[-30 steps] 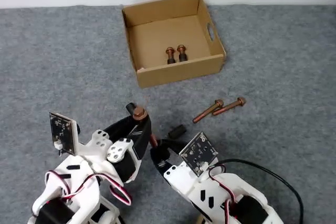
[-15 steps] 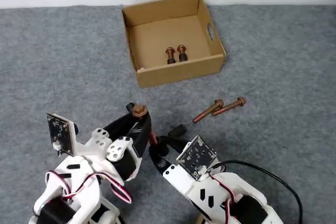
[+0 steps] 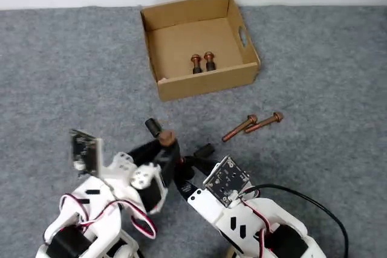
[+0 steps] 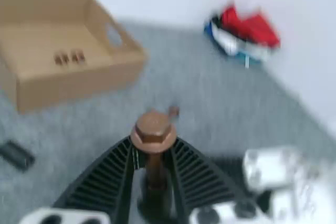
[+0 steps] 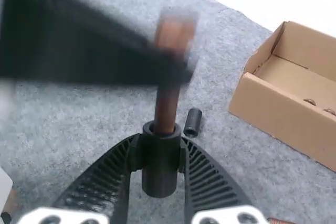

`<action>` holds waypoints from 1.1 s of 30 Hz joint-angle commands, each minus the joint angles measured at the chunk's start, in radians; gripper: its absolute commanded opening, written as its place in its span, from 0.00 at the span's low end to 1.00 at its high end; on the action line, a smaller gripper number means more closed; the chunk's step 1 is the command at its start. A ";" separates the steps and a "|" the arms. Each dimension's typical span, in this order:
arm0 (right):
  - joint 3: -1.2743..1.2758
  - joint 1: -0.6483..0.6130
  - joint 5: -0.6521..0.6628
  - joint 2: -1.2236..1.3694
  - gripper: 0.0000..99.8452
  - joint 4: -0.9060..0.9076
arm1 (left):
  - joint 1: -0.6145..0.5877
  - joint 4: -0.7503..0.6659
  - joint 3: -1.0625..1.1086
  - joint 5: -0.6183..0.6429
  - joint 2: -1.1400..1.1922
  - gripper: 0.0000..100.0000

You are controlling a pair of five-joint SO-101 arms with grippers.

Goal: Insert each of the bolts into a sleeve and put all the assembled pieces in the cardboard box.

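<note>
The box (image 3: 205, 83) holds two assembled pieces (image 3: 202, 63). Before it, the left fingers (image 4: 110, 171) grasp a bolt (image 4: 153, 130) whose shank enters the sleeve (image 5: 159, 174) clenched in the right fingers (image 5: 105, 182). Two loose bolts (image 3: 251, 124) lie nearby on the desk (image 3: 314, 89).

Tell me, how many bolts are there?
5 bolts: two in the cardboard box, two together on the carpet, one gripped in the left claw. Others may hide behind arms.

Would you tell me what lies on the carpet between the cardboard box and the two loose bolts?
Nothing lies there. In the high view, the grey carpet between the front wall of the cardboard box and the two loose bolts is bare.
</note>
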 commanded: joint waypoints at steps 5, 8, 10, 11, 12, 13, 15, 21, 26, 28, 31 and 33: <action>-0.015 0.012 0.011 -0.004 0.01 -0.030 | 0.032 0.109 -0.005 -0.095 0.003 0.03; -0.015 0.012 0.011 -0.004 0.01 -0.030 | 0.028 0.138 -0.007 -0.094 0.005 0.14; -0.015 0.012 0.011 -0.004 0.01 -0.030 | 0.023 0.152 -0.012 -0.092 0.005 0.21; -0.014 0.012 0.011 -0.004 0.01 -0.030 | 0.012 0.157 -0.013 -0.092 0.005 0.23; -0.012 0.012 0.011 -0.004 0.01 -0.030 | -0.005 0.158 -0.021 -0.092 0.005 0.23; -0.011 0.012 0.011 -0.004 0.01 -0.030 | -0.025 0.161 -0.031 -0.095 0.005 0.23; -0.009 0.012 0.011 -0.004 0.01 -0.030 | -0.051 0.163 -0.059 -0.100 0.005 0.23; -0.011 0.015 0.008 -0.004 0.01 -0.030 | -0.126 0.170 -0.157 -0.126 0.005 0.23; -0.012 0.131 -0.086 -0.004 0.01 -0.027 | -0.241 0.167 -0.171 -0.127 -0.003 0.15; -0.014 0.208 -0.169 -0.004 0.01 -0.027 | -0.302 0.169 -0.171 -0.132 -0.003 0.05; -0.029 0.286 -0.247 -0.002 0.01 -0.012 | -0.393 0.166 -0.122 -0.201 -0.003 0.02; -0.057 0.303 -0.287 0.012 0.01 0.021 | -0.457 0.161 -0.065 -0.245 -0.005 0.00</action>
